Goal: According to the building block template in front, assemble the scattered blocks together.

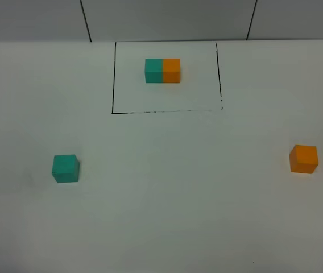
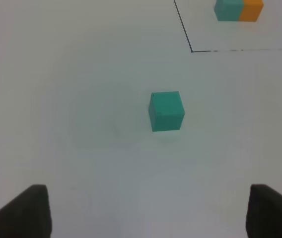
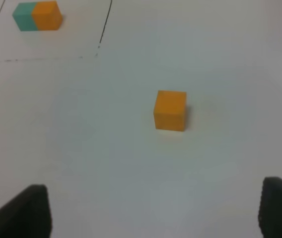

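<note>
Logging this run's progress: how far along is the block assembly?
Nothing is joined yet: the teal cube and orange cube sit far apart on the table. Nothing is in hand; the left end effector and right end effector are open, each facing its cube. Remaining: grasp both, join them teal-left, orange-right like the template.

On my table [image 1: 167, 222], the template pair [image 1: 162, 71] sits at the far middle inside the lined rectangle [image 1: 161, 111], its two cubes touching side by side. Nearer to me and outside that rectangle, the left loose block [image 1: 65, 168] and the right loose block [image 1: 303, 158] lie well apart at opposite sides.
</note>
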Robot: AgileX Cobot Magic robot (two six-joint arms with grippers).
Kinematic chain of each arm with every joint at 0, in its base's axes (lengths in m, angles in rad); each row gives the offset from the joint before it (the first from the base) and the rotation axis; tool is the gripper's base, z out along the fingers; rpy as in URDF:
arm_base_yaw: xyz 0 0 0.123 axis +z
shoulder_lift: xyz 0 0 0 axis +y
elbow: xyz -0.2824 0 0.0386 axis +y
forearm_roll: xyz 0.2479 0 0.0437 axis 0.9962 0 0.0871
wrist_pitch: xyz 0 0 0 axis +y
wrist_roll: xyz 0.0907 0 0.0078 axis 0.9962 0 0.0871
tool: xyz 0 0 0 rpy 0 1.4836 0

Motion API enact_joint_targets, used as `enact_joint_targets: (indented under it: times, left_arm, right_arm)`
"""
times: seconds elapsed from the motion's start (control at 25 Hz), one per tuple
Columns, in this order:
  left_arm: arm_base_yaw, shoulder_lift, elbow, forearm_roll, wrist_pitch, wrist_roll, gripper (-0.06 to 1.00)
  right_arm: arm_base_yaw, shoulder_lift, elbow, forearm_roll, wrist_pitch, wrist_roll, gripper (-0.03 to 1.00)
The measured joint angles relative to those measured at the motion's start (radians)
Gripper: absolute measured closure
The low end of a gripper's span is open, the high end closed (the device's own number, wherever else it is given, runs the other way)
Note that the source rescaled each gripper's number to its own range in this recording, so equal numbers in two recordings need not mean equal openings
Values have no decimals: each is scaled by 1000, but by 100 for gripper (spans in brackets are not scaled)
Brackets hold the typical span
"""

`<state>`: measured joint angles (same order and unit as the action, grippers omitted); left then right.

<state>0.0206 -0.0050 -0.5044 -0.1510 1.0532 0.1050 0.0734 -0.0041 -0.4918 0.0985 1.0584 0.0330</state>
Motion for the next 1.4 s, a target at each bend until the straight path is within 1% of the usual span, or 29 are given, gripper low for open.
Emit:
enact_joint_targets:
  times: [0.28, 0.44, 0.52, 0.68, 0.84, 0.96, 1.04, 1.12, 1.2, 1.24, 1.4]
  left_arm:
    - [0, 0, 0, 0, 0, -6, 26]
    - [0, 22, -4, 0, -1, -54, 26]
    - [0, 78, -22, 0, 3, -71, 26]
    - [0, 323, -111, -7, 41, -116, 26]
    - [0, 649, -248, -59, 131, -180, 26]
    - [0, 886, -348, -106, 139, -207, 26]
    - [0, 1017, -383, -130, 139, -208, 26]
    - [-12, 1110, -390, -123, 138, -208, 26]
    - [-34, 1189, -393, -89, 122, -210, 26]
    - [-49, 1217, -393, -66, 97, -217, 26]
    - [-126, 1339, -395, -19, -75, -234, 26]
  right_arm:
    - [0, 0, 0, 0, 0, 0, 14]
    - [0, 0, 0, 0, 0, 0, 14]
    - [0, 0, 0, 0, 0, 0, 14]
    - [0, 0, 0, 0, 0, 0, 14]
    - [0, 0, 0, 0, 0, 0, 14]
    - [0, 0, 0, 0, 0, 0, 14]
    - [0, 0, 0, 0, 0, 0, 14]
    - [0, 0, 0, 0, 0, 0, 14]
    - [0, 0, 0, 0, 0, 0, 14]
    - [0, 0, 0, 0, 0, 0, 14]
    - [0, 0, 0, 0, 0, 0, 14]
